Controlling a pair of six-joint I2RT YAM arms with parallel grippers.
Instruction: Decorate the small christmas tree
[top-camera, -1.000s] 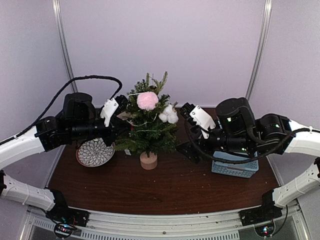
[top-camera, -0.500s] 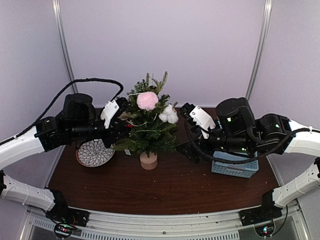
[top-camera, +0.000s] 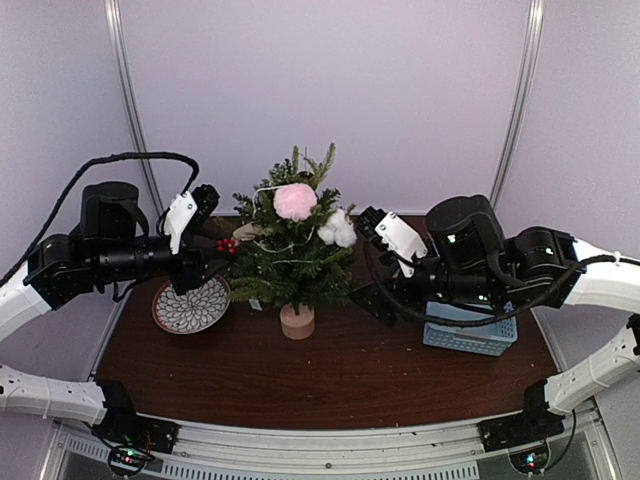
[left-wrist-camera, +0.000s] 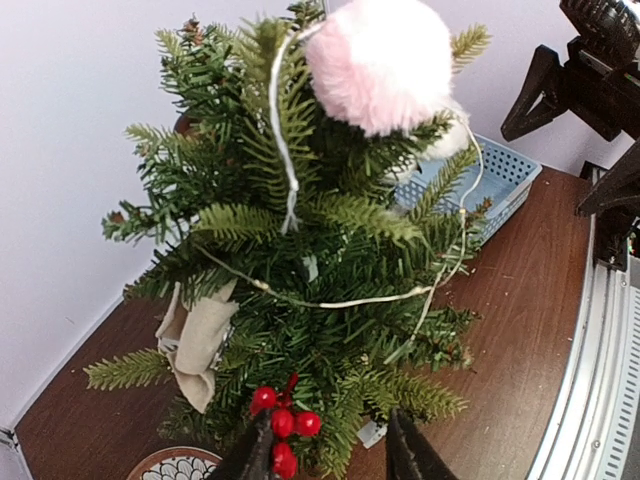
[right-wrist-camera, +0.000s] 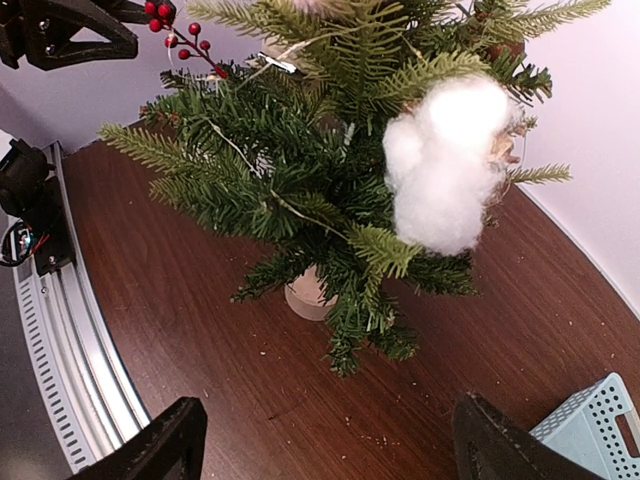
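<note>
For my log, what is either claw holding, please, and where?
Nothing; left claw and right claw are open, the red berries lodged in the small christmas tree.

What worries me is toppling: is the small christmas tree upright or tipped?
Upright: the small christmas tree stands on its stump base, flat on the table.

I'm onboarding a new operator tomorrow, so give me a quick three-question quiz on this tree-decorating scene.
1. True or false: the blue basket sits on the right arm's side of the small christmas tree.
2. The pompom near the top of the tree is: A pink, B blue, C yellow.
3. Which gripper is closest to the red berries?

Key: 1 true. 2 A. 3 the left gripper, which has its fingers apart around the berries.
</note>
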